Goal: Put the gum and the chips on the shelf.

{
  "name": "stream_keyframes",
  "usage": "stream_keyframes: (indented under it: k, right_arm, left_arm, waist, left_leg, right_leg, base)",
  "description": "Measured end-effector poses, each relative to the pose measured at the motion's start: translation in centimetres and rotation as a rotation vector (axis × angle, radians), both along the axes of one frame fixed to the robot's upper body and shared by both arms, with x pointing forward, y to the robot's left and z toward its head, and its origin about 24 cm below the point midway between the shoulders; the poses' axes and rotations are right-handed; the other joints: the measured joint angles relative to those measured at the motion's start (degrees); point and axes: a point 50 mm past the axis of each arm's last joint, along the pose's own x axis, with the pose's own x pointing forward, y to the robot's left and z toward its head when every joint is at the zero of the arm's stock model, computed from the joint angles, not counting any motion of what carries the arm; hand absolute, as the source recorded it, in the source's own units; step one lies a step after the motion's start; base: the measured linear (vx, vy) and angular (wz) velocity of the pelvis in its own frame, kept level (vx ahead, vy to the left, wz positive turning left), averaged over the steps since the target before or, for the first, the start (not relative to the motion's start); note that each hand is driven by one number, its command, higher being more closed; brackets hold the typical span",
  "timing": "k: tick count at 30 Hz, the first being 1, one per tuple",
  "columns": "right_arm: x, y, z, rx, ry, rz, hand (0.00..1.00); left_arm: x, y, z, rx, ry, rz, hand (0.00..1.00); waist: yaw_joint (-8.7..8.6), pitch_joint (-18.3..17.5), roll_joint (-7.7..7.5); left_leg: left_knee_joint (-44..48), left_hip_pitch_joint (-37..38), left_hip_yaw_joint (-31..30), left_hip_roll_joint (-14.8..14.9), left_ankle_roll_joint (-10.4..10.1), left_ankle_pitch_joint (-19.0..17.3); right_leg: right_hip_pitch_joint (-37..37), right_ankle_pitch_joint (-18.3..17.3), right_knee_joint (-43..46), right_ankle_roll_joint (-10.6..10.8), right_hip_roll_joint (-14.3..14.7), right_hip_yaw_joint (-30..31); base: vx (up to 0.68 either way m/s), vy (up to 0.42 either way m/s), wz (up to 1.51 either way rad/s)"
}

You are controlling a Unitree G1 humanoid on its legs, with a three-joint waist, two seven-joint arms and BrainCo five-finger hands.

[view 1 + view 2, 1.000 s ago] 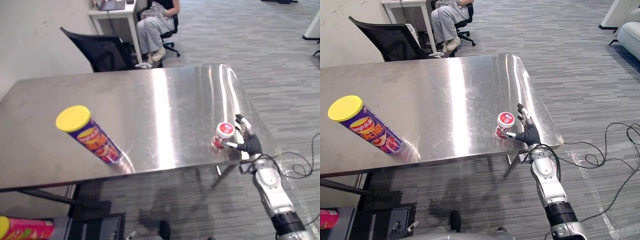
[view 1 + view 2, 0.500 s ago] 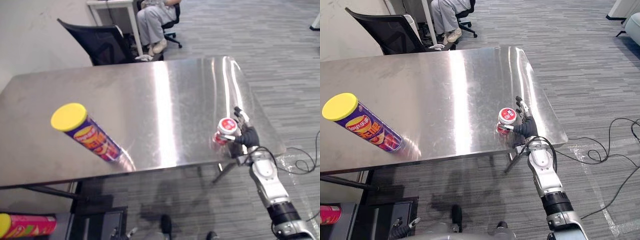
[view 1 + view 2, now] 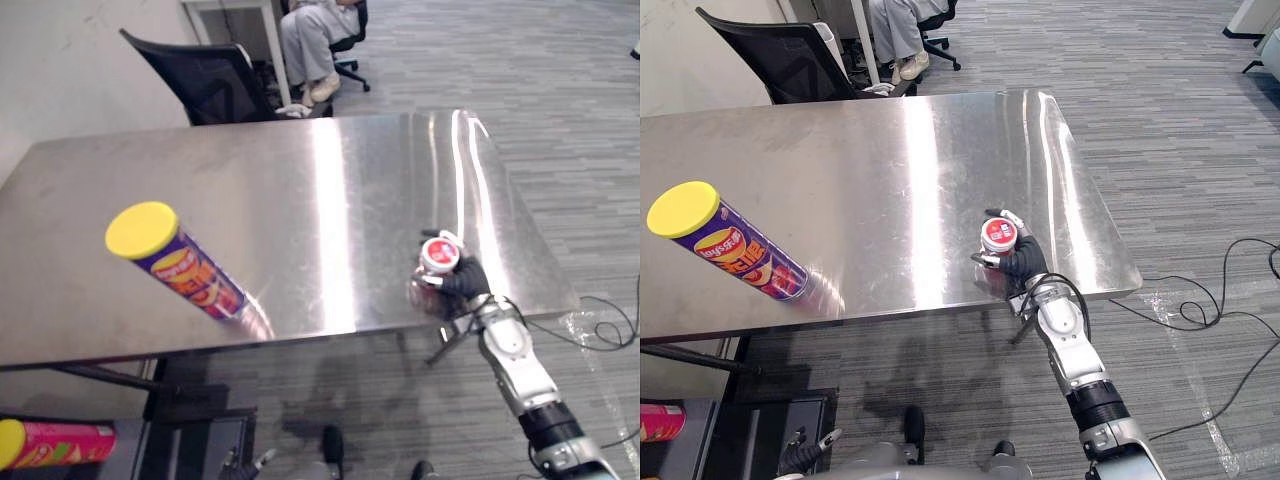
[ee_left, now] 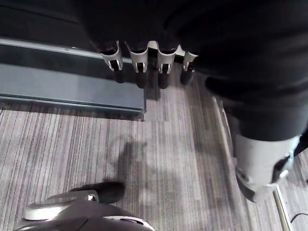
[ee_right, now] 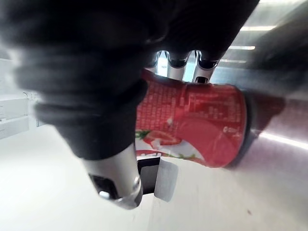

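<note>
The gum (image 3: 438,258), a small red jar with a white lid, stands near the steel table's front right corner. My right hand (image 3: 466,280) reaches over the table edge, with its fingers and thumb curled round the gum jar (image 5: 197,122). The chips (image 3: 175,262), a tall purple can with a yellow lid, stands on the table's front left, far from that hand. My left hand (image 4: 139,67) hangs above the floor with its fingers straight and holds nothing.
The steel table (image 3: 330,170) has a black chair (image 3: 205,90) behind it, and a seated person (image 3: 315,35) at a white desk beyond. A pink can with a yellow lid (image 3: 55,445) lies low at the left, beside a dark unit.
My right hand's fingers, straight beside the gum a second ago, have curled round the jar. The camera has shifted slightly.
</note>
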Motion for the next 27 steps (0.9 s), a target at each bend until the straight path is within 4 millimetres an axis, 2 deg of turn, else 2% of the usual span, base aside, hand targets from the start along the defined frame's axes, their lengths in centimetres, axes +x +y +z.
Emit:
stream_keyframes:
  k: [11,18,22,27]
  right_arm:
    - [-0.3,1.1,0.0,-0.007,-0.003,0.049,1.0]
    - [-0.4,1.1,0.2,-0.002,-0.016,0.028,1.0]
    - [-0.6,1.1,2.1,0.014,-0.102,0.014,1.0]
    - [-1.5,-0.7,5.2,0.058,-0.237,-0.055,1.0]
  left_arm:
    - [0.5,-0.1,0.1,0.005,-0.009,-0.01,0.0]
    - [0.5,0.0,0.1,0.007,-0.01,-0.01,0.0]
    - [0.5,0.0,0.1,0.008,-0.009,-0.01,0.0]
    - [0.3,0.1,0.1,0.009,-0.007,-0.005,0.0]
  waist:
    - [-0.03,0.0,0.0]
    - [-0.05,0.0,0.0]
    - [-0.07,0.0,-0.01]
    - [-0.12,-0.1,-0.17]
  left_leg:
    - [0.0,-0.4,-0.1,0.2,-0.1,0.0]
    - [0.0,-0.4,0.1,0.5,-0.1,-0.1]
    - [0.1,-0.4,0.5,0.6,-0.1,-0.1]
    - [0.3,-0.3,1.1,0.8,-0.1,-0.1]
  right_leg:
    - [-0.3,0.0,-0.1,0.0,0.1,0.0]
    - [-0.4,0.0,0.0,0.0,0.2,0.3]
    - [-0.6,0.0,0.1,0.0,0.3,0.7]
    - [-0.8,0.1,0.2,0.0,0.4,1.2]
  base:
    - [0.0,0.0,0.0]
    - [0.0,0.0,0.0]
    - [0.0,0.0,-0.05]
    - [0.0,0.0,-0.04]
